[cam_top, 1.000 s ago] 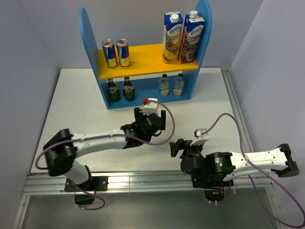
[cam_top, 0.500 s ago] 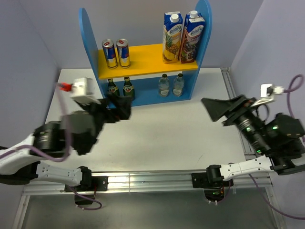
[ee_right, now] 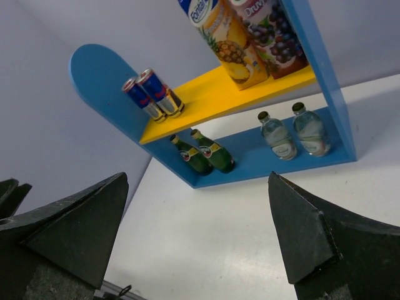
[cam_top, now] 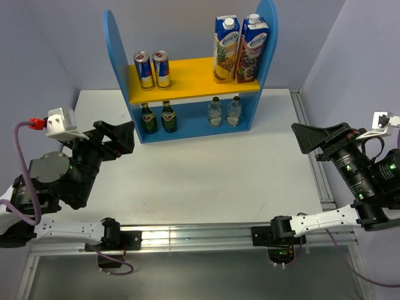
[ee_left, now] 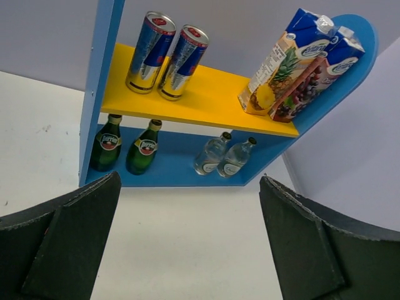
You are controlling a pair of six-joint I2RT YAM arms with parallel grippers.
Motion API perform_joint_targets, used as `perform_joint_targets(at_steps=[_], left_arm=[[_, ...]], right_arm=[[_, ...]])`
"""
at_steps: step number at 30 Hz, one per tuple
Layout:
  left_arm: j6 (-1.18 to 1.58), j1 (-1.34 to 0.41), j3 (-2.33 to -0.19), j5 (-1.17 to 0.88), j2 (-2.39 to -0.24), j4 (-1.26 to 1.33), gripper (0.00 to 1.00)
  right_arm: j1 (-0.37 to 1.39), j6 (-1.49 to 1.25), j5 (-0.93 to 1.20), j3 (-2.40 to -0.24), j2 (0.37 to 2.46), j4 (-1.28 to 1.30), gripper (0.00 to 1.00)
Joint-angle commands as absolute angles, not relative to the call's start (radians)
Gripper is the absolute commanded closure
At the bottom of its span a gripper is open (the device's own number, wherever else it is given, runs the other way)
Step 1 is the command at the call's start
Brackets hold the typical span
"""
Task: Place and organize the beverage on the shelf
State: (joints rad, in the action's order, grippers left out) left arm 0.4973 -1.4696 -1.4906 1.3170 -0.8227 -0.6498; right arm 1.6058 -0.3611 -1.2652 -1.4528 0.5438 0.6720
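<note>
Drinks first, from overhead: two blue-and-silver cans (cam_top: 144,70) stand side by side at the left of the shelf's (cam_top: 116,50) yellow-orange upper board (cam_top: 194,80), with two juice cartons (cam_top: 225,50) at its right. On the lower level, two green glass bottles (cam_top: 149,119) stand left and two clear bottles (cam_top: 215,112) right. The left pincer (cam_top: 125,139) and right pincer (cam_top: 306,137) hang over the desk (cam_top: 206,178), well apart from the shelf.

In the left wrist view, its fingers (ee_left: 62,244) are spread wide, gripping nothing.

The right wrist view shows the same: fingers (ee_right: 312,240) released and empty.

The sorting looks done to me, so the danger is a careless swing (either arm could do it). Clipping a side panel might rock the unit, toppling the cartons or a can.
</note>
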Motion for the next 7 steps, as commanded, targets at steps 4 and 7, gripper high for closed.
perform_joint_targets(at_steps=[4,7], left_arm=[[0.382,-1.474,-1.448,1.370,-0.805,-0.520,0.01],[0.367,-1.474,-1.459,1.384,-0.825,-0.512,0.00]], right_arm=[[1.609,-0.311,-1.330,-1.425,0.538,0.666,0.00],[1.611,-0.301,-1.330,-1.411,0.538,0.655,0.00]])
